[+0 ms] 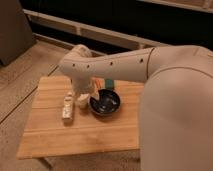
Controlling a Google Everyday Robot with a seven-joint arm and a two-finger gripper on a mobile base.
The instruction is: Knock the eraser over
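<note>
The eraser does not show; it may be hidden behind my arm. My white arm reaches from the right across the wooden table [50, 135]. My gripper [84, 93] points down at the end of the arm, just above a small white cup [81, 103] and left of the round black bowl [105, 102]. A long white remote-like bar [67, 108] lies left of the cup.
A green object [109, 83] peeks out behind the bowl, under my arm. The table stands on a speckled floor, with a dark wall and a rail behind it. My arm's large white body fills the right side of the view.
</note>
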